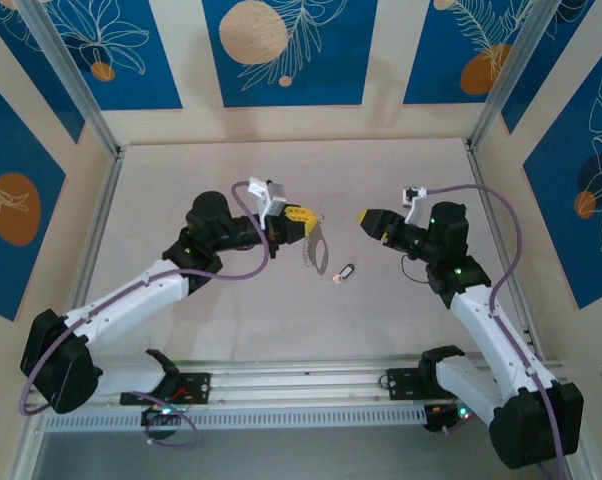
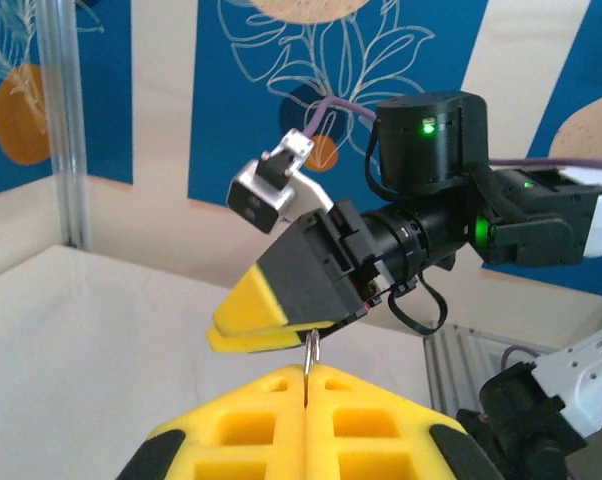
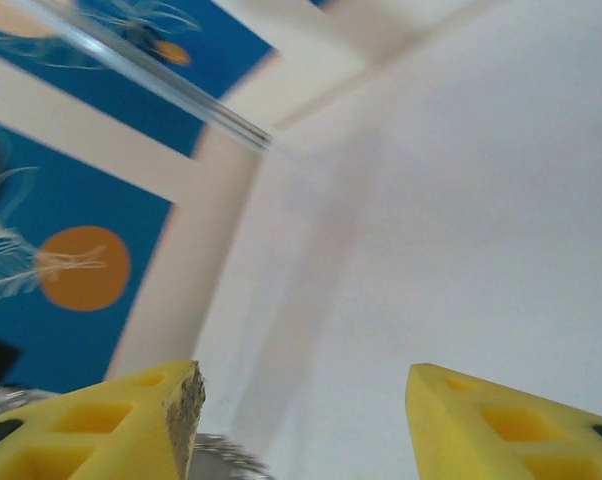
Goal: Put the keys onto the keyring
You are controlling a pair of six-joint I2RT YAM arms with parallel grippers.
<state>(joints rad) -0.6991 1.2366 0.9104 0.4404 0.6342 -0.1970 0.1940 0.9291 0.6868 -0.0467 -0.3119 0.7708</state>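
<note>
The left fingers (image 1: 301, 216) are pressed tight together, pinching the top edge of the thin grey keyring (image 1: 316, 248), which hangs slanted from them over the pale counter (image 1: 231, 180). The small key (image 1: 343, 272) lies flat on the counter near the ring's lower end, held by nothing. The right fingers (image 1: 367, 220) stand parted and empty, facing the left ones.
</note>
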